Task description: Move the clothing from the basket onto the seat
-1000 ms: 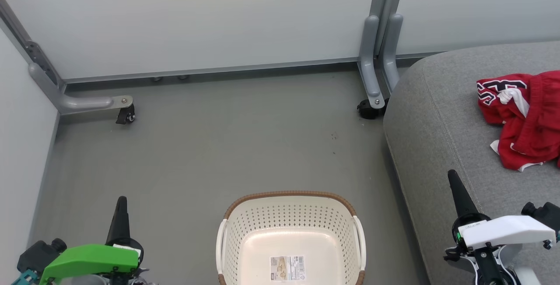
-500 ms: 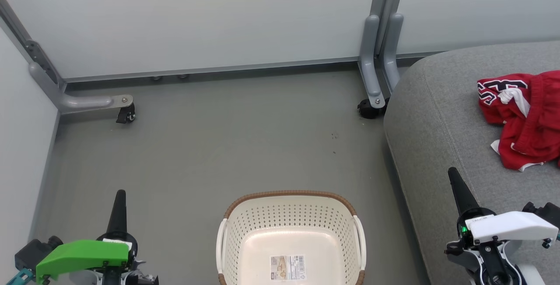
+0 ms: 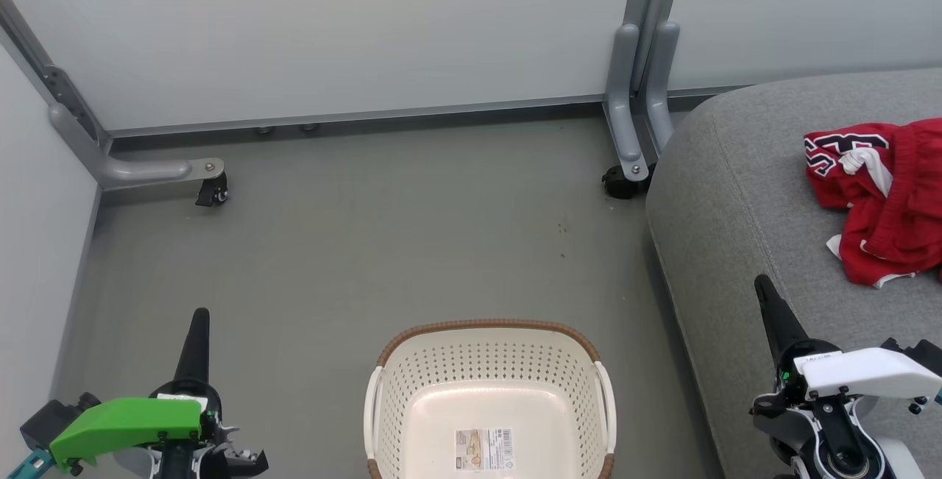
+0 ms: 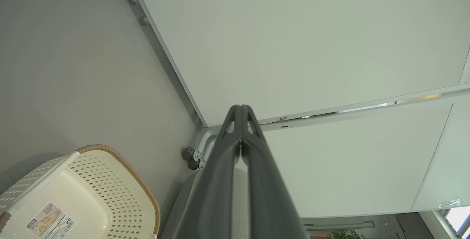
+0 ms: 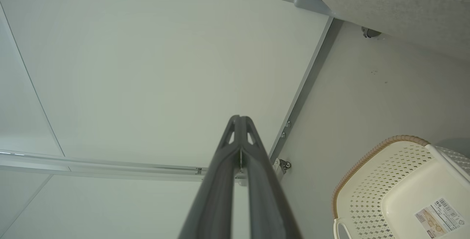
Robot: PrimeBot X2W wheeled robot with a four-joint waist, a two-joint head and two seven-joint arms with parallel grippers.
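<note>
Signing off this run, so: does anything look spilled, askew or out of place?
Nothing stands out. The cream perforated plastic basket stands upright on the floor, no clothing showing inside; the bright red clothing lies crumpled on the large grey upholstered seat.

Bright, even diffuse light; soft shadow on floor [image 4: 22, 163] beside basket [image 3: 486, 326]; mild glare inside basket; wrist views bow straight edges; fingers [image 4: 220, 180] blurred near lens.

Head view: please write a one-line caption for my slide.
Empty basket on the floor, red clothing on the grey seat, left gripper and right gripper shut.
</note>
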